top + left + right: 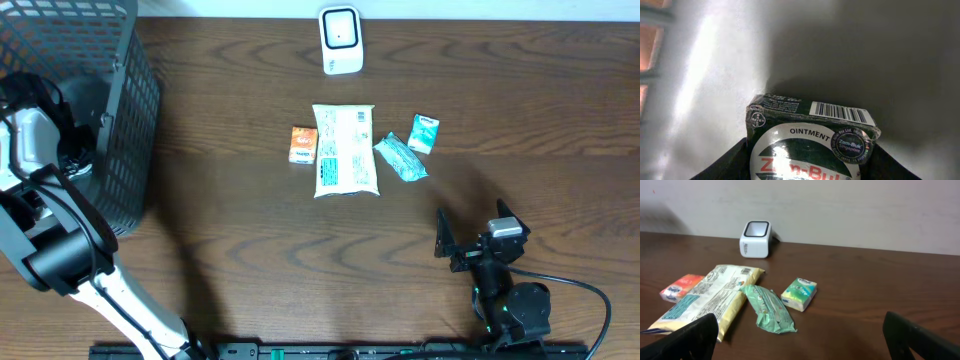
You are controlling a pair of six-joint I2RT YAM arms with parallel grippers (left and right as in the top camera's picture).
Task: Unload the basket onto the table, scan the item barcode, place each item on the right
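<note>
A dark green Zam-Buk ointment box point(810, 145) sits at the bottom centre of the left wrist view, its barcode point(840, 112) on the upper side edge. My left gripper point(810, 172) is deep in the grey basket point(100, 90), with its dark fingers point(725, 167) pressed against both sides of the box. From overhead those jaws show partly inside the basket wall. The white scanner point(340, 40) point(755, 238) stands at the table's far edge. My right gripper point(470, 235) point(805, 340) rests open near the front right, holding nothing.
A yellow-white packet point(345, 150), an orange pack point(304, 145), a green wrapper point(400, 157) and a small teal box point(424, 133) lie mid-table in front of the scanner. The basket occupies the far left corner.
</note>
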